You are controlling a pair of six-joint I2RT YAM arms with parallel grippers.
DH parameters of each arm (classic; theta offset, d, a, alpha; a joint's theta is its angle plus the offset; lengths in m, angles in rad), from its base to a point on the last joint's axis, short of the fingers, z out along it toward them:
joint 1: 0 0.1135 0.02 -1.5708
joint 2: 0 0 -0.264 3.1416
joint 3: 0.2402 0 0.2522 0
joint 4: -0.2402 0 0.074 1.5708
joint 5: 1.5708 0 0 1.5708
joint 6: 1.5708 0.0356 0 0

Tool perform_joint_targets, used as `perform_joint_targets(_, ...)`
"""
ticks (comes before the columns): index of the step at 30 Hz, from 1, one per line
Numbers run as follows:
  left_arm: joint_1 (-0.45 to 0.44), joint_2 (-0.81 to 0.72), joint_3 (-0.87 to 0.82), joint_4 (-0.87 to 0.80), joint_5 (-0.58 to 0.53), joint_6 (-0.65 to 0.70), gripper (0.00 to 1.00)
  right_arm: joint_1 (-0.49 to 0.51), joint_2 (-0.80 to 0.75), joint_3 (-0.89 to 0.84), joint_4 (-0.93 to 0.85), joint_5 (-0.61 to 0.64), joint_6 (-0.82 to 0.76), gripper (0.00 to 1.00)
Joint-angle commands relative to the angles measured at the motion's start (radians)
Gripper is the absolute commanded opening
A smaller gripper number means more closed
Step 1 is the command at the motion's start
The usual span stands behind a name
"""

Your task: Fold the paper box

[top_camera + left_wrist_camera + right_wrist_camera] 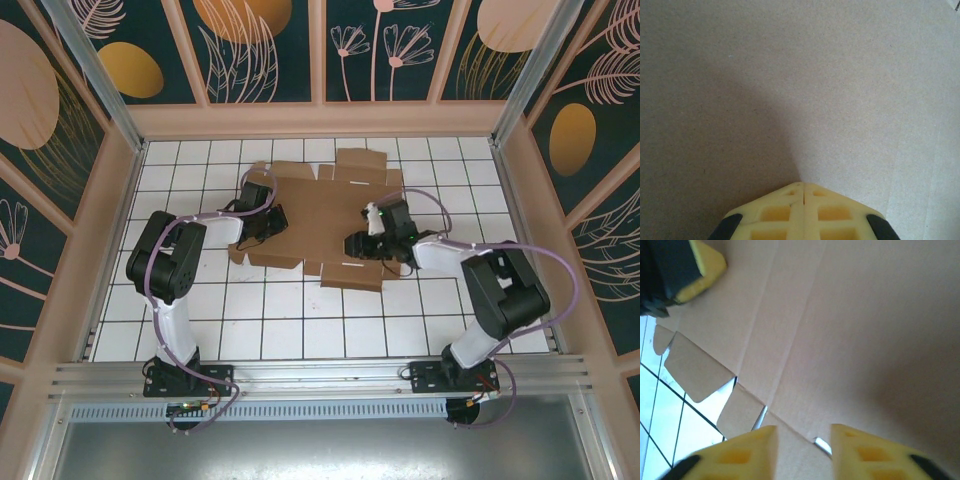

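A plain brown cardboard paper box (pixel 322 205) lies opened out as a flat die-cut sheet on the white-tiled worktop (pixel 300 320), a little above the middle of the top view. Its flaps and tabs stick out along the top and bottom edges, and one larger flap reaches toward the upper edge of the tiles.

The left gripper (pixel 268 228) sits over the left part of the sheet. In the left wrist view the left gripper (pixel 802 186) has its two pale yellow fingers (pixel 777 212) pressed together with only a thin seam between them and nothing caught there. They point at bare cardboard (pixel 840 90), with a dark shadow spreading to the upper left. Whether the tips touch the sheet cannot be told.

The right gripper (pixel 352 243) is over the lower right part of the sheet, near its bottom edge. In the right wrist view the right gripper (pixel 802 437) has its yellow fingers (pixel 862 455) set moderately apart, and only the sheet shows in the gap. Crease lines run diagonally across the cardboard (pixel 855 315). Rounded tabs at the left of that frame lie over the tiles (pixel 660 390), and small slots sit just beside the fingers. The other arm's yellow fingertip (pixel 702 267) appears at the upper left, over the same sheet.
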Motion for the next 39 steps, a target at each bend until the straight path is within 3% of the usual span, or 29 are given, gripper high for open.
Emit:
perform_joint_targets(1,0.0,0.013,-0.068,-0.097,-0.015,-0.023,0.0,-0.083,-0.046,0.016,-0.016,-0.032,-0.022,0.53)
perform_joint_targets(4,0.002,-0.008,-0.107,-0.09,-0.03,-0.042,0.0,-0.176,-0.072,-0.011,0.037,-0.056,0.023,0.63)
perform_joint_targets(6,0.008,-0.018,-0.123,-0.096,-0.043,-0.047,0.0,-0.223,-0.093,-0.032,0.081,-0.059,0.051,0.83)
perform_joint_targets(8,0.017,-0.045,-0.153,-0.089,-0.051,-0.06,0.0,-0.262,-0.107,-0.05,0.118,-0.054,0.075,0.86)
perform_joint_targets(14,0.011,-0.144,-0.117,-0.067,0.017,-0.024,0.0,-0.36,-0.1,-0.083,0.197,-0.033,0.11,0.84)
perform_joint_targets(18,0.01,-0.093,0.016,-0.117,0.055,0.028,0.0,-0.432,-0.033,-0.077,0.219,-0.084,0.119,0.83)
perform_joint_targets(22,0.013,0.026,0.142,-0.195,0.065,0.057,0.0,-0.499,0.047,-0.076,0.291,-0.226,0.152,0.83)
perform_joint_targets(26,0.019,0.096,0.175,-0.201,0.097,0.054,0.0,-0.486,0.149,-0.049,0.306,-0.356,0.146,0.8)
perform_joint_targets(32,0.049,0.145,0.134,-0.152,0.135,0.033,0.0,-0.418,0.232,0.005,0.194,-0.345,0.052,0.76)
perform_joint_targets(39,0.068,0.204,0.107,-0.138,0.148,0.022,0.0,-0.397,0.281,0.044,0.166,-0.424,0.056,0.69)
